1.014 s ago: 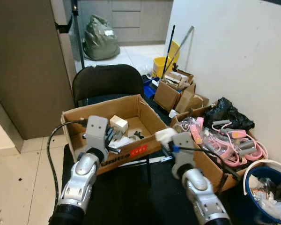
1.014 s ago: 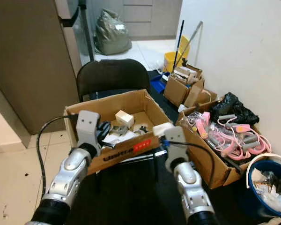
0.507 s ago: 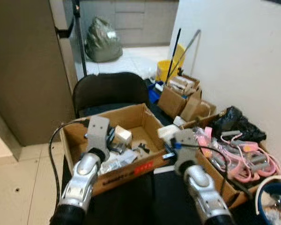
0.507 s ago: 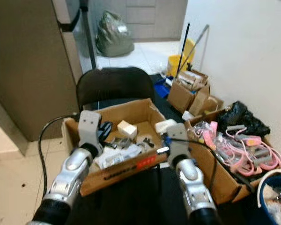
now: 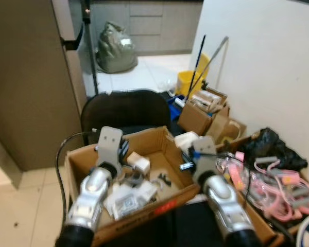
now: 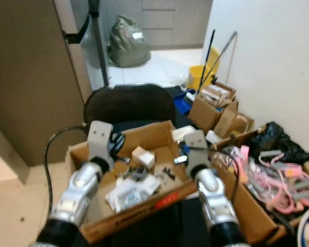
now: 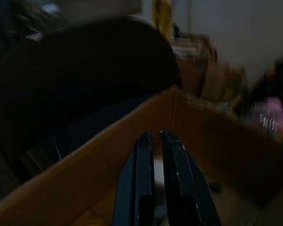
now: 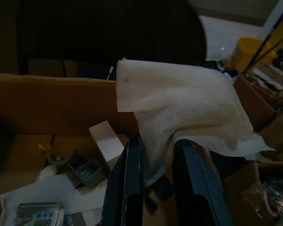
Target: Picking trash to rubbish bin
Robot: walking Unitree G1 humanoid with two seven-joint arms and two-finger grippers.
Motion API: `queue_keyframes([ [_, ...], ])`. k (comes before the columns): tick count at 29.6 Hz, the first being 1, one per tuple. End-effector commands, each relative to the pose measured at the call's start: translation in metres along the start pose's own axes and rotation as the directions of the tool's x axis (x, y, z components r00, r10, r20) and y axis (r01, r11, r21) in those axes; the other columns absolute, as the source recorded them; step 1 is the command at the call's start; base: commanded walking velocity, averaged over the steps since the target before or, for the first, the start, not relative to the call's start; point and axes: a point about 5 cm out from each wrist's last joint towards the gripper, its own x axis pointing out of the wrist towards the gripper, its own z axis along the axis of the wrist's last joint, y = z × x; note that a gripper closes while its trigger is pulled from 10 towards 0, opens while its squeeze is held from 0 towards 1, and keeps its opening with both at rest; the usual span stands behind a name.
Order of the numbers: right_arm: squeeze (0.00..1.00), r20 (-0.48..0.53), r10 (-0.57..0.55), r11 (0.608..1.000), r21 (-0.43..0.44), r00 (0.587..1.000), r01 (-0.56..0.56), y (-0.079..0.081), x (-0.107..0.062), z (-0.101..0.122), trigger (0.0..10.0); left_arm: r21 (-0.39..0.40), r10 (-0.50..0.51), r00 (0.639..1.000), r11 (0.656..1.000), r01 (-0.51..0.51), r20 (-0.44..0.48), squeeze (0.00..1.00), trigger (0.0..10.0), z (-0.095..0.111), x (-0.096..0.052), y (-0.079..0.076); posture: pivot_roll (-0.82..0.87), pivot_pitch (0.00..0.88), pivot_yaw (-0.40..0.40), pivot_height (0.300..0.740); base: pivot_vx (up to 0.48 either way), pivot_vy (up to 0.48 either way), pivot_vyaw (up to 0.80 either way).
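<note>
One crumpled white tissue (image 8: 179,108) was the trash in hand, pinched between the two black fingers (image 8: 132,183) of the right gripper (image 5: 188,149). It hung above the far right corner of an open cardboard box (image 5: 82,154) that rested on a black chair (image 5: 124,107). Inside the box lay loose clutter: a small white carton (image 5: 140,163), a flat packet (image 5: 124,198) and some dark small parts (image 5: 164,178).

The left gripper (image 7: 153,141) was over the box's far left rim, fingers drawn nearly together with only a thin slit between them and nothing held.

To the right, against the white wall, stood a second box of pink cables (image 5: 278,185) with a black bag (image 5: 270,146) behind it. Further off were smaller cartons (image 5: 201,110), a yellow mop bucket (image 5: 188,82) and a full grey sack (image 5: 115,49).

By my judgement the pick was done and the carry was under way. The next move would call for keeping the grip firm, finding the bin and bringing the tissue over its mouth before opening.
</note>
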Motion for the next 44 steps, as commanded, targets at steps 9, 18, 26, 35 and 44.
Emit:
queue_keyframes([
  [9,0.00,-0.026,-0.006,1.000,-0.019,1.000,0.006,-0.011,0.009,-0.001,10.0,0.107,-0.299,0.949,0.945,0.309,-0.105,0.00,10.0,-0.009,-0.013,-0.022,-0.05,0.029,-0.037,0.740,0.000,0.000,0.00],
  [18,0.00,-0.137,0.138,0.988,-0.051,0.981,-0.146,0.005,0.024,-0.011,10.0,0.006,-0.397,0.896,0.914,0.406,-0.199,0.00,10.0,-0.024,-0.025,-0.025,-0.03,0.026,-0.050,0.740,0.000,0.000,0.00],
  [26,0.00,-0.176,0.227,0.964,-0.097,0.958,-0.246,0.023,0.031,-0.011,10.0,-0.005,-0.385,0.895,0.919,0.394,-0.224,0.00,10.0,-0.025,-0.027,-0.024,-0.02,0.029,-0.053,0.740,0.000,0.000,0.00],
  [35,1.00,-0.153,0.244,0.965,-0.058,0.957,-0.256,0.028,0.035,-0.007,10.0,-0.008,-0.385,0.895,0.919,0.393,-0.227,0.00,10.0,-0.024,-0.027,-0.024,-0.02,0.033,-0.051,0.740,0.000,0.000,0.00],
  [44,0.00,-0.116,0.140,0.989,-0.022,0.983,-0.144,0.007,0.032,-0.007,10.0,0.005,-0.283,0.937,0.957,0.290,-0.204,0.00,10.0,-0.019,-0.019,-0.018,-0.04,0.037,-0.044,0.740,0.000,0.000,0.00],
])
